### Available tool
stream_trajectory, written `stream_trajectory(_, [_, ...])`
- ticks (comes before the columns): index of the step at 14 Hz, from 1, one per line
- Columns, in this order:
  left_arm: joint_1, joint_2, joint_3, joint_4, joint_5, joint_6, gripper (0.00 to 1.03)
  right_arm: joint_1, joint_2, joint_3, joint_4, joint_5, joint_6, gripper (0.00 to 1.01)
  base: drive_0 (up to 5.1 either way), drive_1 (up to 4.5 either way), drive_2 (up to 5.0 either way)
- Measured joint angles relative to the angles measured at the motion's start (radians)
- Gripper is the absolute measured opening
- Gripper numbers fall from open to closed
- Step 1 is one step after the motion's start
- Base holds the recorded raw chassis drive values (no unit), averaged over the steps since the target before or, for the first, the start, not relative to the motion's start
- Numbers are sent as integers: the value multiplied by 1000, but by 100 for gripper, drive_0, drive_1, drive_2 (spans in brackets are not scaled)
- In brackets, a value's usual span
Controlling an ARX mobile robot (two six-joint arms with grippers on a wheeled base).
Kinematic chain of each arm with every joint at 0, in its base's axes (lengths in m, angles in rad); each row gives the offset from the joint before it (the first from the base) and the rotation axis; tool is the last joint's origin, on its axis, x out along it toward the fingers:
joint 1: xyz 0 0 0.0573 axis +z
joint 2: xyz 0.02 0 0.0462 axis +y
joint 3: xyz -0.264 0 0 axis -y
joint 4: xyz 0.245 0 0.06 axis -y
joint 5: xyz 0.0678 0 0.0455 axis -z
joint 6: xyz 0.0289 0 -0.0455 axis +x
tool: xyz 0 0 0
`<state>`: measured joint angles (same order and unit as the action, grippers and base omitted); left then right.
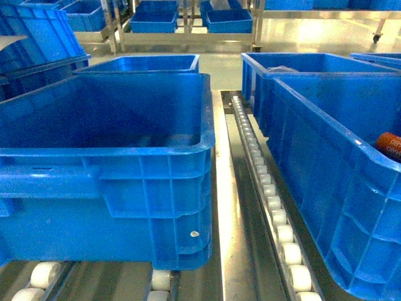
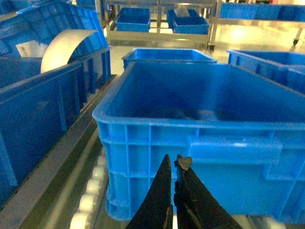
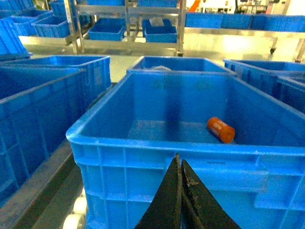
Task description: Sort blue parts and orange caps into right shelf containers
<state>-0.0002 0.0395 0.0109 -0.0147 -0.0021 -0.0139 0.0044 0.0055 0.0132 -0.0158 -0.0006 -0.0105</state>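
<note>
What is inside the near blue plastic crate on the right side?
One orange cylindrical cap lies on the floor of the near right blue plastic crate, toward its right wall. The rest of the visible floor looks bare; the strip just behind the front wall is hidden.

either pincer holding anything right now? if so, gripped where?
Nothing held. Left pincer and right pincer are both closed on nothing, in front of the blue crates. The orange cap lies loose in the right crate.
</note>
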Motion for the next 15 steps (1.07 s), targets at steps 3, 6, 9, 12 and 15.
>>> stream_trajectory(3, [0,-29,0,6,0,0,2,0,0,0,11,0,0,1,0,0,0])
stream_trajectory(6, [0,-29,0,10,2,0,9,0,0,0,12,0,0,2,0,0,0])
stream_trajectory(9, [0,-29,0,10,2,0,36,0,0,0,12,0,0,29,0,0,0])
stream_trajectory(12, [0,-29,0,10,2,0,67,0,0,0,12,0,0,60,0,0,0])
stream_trajectory(15, [0,-29,0,10,2,1,99,0,0,0,12,0,0,93,0,0,0])
